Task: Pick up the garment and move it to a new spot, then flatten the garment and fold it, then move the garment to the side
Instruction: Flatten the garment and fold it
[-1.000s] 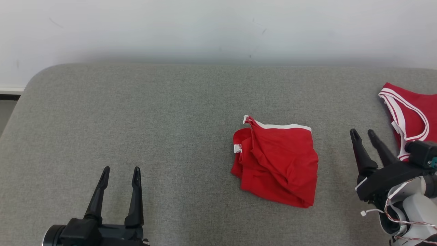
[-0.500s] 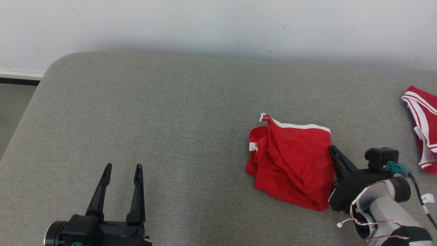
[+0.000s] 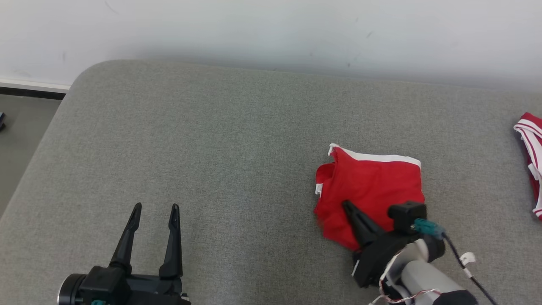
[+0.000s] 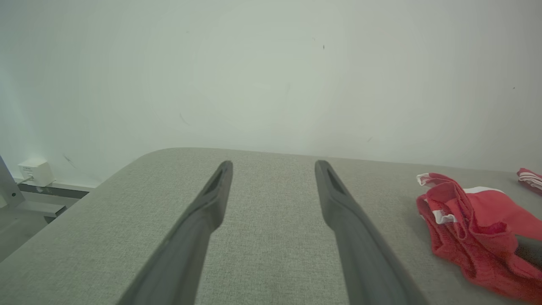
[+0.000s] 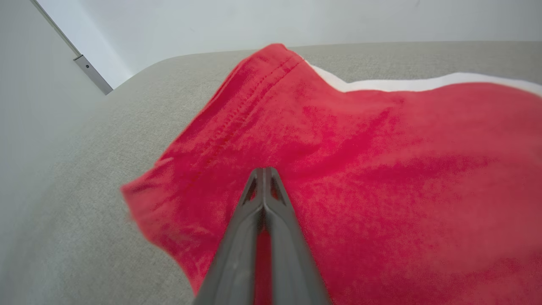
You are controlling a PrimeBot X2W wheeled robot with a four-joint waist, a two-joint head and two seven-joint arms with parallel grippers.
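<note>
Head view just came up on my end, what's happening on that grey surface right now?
The right gripper is shut on the near side of the folded red garment, which lies on the grey padded surface. Red cloth shows between its fingers in the right wrist view. The left gripper hangs open over bare padding, touching nothing. Another red-and-white garment lies at the far right.

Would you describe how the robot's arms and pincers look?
The left pincer and right pincer each have two long, tapering black fingers. Behind the right sit a black camera box, teal plug, black cable, red-and-white wires and a pale grey forearm.
</note>
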